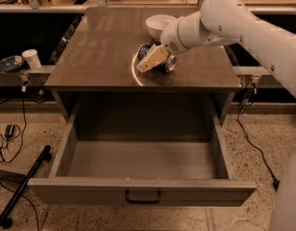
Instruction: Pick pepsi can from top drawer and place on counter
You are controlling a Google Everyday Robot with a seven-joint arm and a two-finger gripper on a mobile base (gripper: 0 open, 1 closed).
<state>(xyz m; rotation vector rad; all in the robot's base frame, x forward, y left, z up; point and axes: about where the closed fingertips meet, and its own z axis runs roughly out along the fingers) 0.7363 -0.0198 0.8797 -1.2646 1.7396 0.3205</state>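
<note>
Camera view: gripper (151, 61) low over the right half of the counter (100, 47), open just above the pepsi can (169, 64). Can on its side, touching the counter, just in front of a white bowl (155, 25). Below, top drawer (138, 187) pulled wide open, dark handle (143, 197) facing forward.

Dim warm light, curved glare on counter (100, 47) beside the hand (149, 61), deep shadow inside top drawer (138, 160)
</note>
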